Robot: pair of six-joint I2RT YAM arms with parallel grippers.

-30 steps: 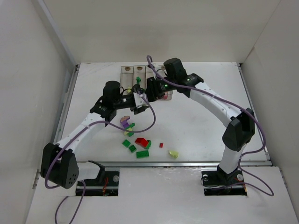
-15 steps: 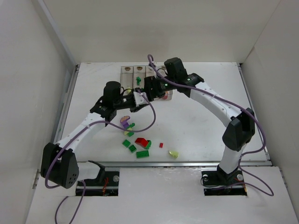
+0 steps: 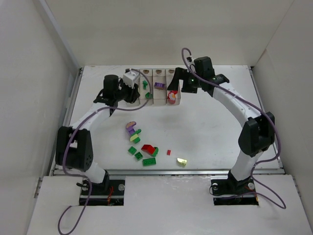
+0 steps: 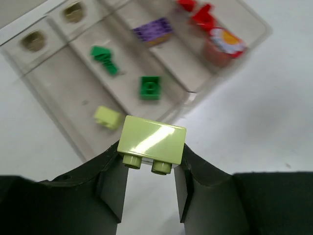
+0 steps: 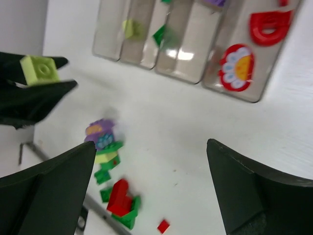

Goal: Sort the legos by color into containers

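Top external view: loose legos (image 3: 142,147) lie scattered toward the table's (image 3: 220,122) near edge, left of middle. Farther back, the left gripper (image 4: 149,170) pinches a yellow-green brick (image 4: 153,140) above the near left corner of the containers (image 3: 157,100) (a smaller yellow-green piece (image 4: 108,117) lies in the leftmost box). The right gripper (image 5: 151,146) hangs wide open, empty, by the row's right end.

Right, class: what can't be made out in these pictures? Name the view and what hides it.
Top view: the left gripper, shut on a yellow-green brick, covers the left end of the containers.
Right wrist view: motion blur smears the loose legos; the top edge cuts off the containers' far ends.
Left wrist view: the top edge cuts off a red piece.
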